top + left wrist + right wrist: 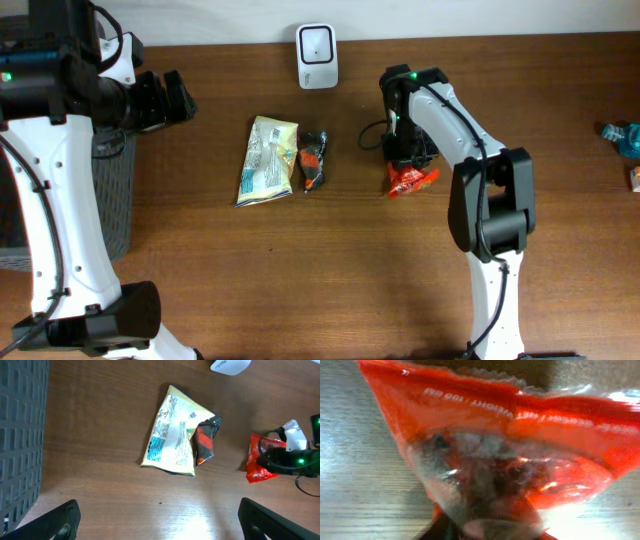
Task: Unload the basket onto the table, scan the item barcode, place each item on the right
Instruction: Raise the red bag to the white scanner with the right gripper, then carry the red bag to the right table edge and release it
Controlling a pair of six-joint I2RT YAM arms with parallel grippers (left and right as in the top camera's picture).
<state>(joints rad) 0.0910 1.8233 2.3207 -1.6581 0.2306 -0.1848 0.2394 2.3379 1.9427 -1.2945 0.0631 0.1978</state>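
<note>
Holding my right tool (408, 152) above the red packet (412, 181), I cannot tell whether it grips. The scanner (317, 56) sits beyond-left at the worktop (300, 290) edge. My left tool (160, 522) gapes apart over open wood.

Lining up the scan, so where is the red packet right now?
In the overhead view the red packet sits right of centre, at the right gripper, below-right of the white scanner.

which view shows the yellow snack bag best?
Left wrist: the yellow snack bag is large, with its label print showing. Overhead has it smaller. Right wrist misses it, filled by a red packet.
</note>
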